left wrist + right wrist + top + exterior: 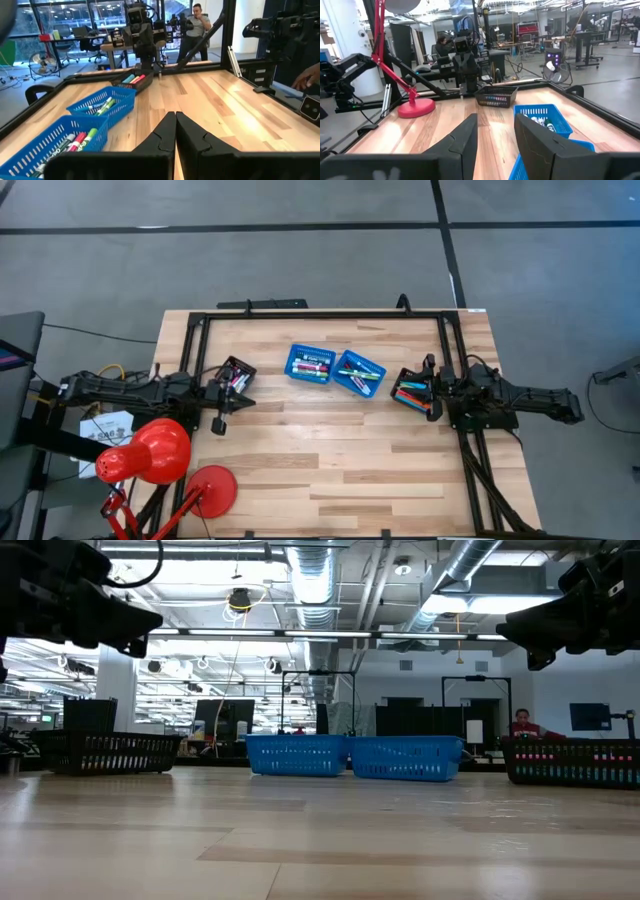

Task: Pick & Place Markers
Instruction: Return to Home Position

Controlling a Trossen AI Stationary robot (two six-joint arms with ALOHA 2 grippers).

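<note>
Markers lie in two blue baskets point(310, 364) point(360, 372) at the table's middle, in a black tray point(236, 375) on the left and in a black tray point(413, 392) on the right. The left wrist view shows the markers point(101, 105) in the baskets and coloured ones point(134, 78) in the far tray. My left gripper point(175, 126) is shut and empty, held level above the table beside the left tray point(108, 752). My right gripper point(495, 131) is open with nothing between its fingers, level, by the right tray point(572, 762).
A red desk lamp point(150, 452) with a round base point(210, 488) stands at the near left corner. A black frame point(320, 313) runs along the table's far edge and sides. Bare wood point(340, 460) stretches across the near half. People sit in the room beyond.
</note>
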